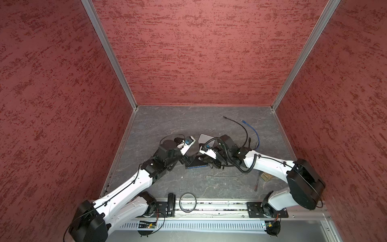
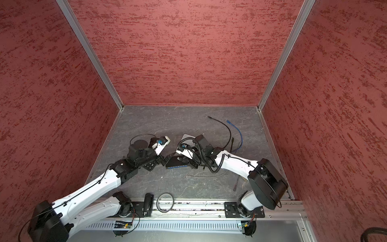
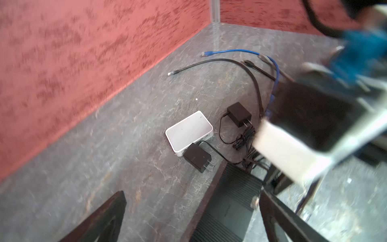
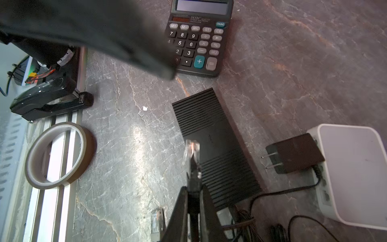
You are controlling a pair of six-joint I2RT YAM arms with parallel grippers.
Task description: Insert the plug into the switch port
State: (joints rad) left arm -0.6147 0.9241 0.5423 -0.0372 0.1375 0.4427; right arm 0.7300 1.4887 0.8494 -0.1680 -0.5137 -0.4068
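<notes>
Right wrist view: the clear plastic plug (image 4: pixel 191 149) on its black cable sticks out ahead of the right gripper (image 4: pixel 193 188). The jaws are closed on the cable's black boot just behind the plug. The plug hangs above the table with its tip bare and free, seen over a long edge of the black ribbed switch box (image 4: pixel 213 134). The box's ports do not show here.

In the left wrist view the left gripper (image 3: pixel 191 194) has its jaws spread wide, one finger on either side of the box's end. Whether they touch it I cannot tell. In both top views the two grippers meet over the box in the middle of the grey marbled table (image 1: pixel 167 125).

Near the box, a black wall adapter (image 4: pixel 293 156) lies against a white rounded box (image 4: pixel 356 167). A second clear plug (image 4: pixel 157 222) lies on the table near the right gripper.

Farther out are a black calculator (image 4: pixel 199 37), a ring of brown tape (image 4: pixel 58 155) and a black stapler (image 4: pixel 50 102), the last two on the aluminium rail (image 4: pixel 62 205). A loose blue cable (image 3: pixel 230 50), a loose black cable (image 3: pixel 209 61) and another black adapter (image 3: pixel 238 114) lie toward the back wall.
</notes>
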